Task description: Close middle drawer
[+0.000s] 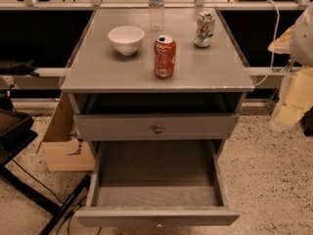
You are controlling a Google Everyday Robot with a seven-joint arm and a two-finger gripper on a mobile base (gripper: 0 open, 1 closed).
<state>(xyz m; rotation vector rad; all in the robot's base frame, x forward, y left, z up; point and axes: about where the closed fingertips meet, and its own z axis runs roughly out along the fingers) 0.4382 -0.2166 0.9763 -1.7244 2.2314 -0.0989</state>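
The middle drawer (156,196) stands pulled far out, below and left of the jaws, which belong to the pale arm (293,97) at the right edge; they are spread wide. Left of them, the worktop (98,67) carries 1 bowl (126,39), 1 red can (165,57), 1 pale can (204,28) and 1 bottle (156,6).

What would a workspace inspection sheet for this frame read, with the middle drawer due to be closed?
Surface: grey cabinet top, level, carrying four items.
Job's things: middle drawer pulled far out, box looks empty; top drawer above it ajar.
Clutter: white bowl, red can, green-and-white can, clear bottle, all upright on top.
Grippers: end effector, a pale blurred shape at the right edge, beside the cabinet, away from the drawer.
Cables: white cable behind right corner; black cable on floor, left.
Surroundings: cardboard box left of cabinet; speckled floor.
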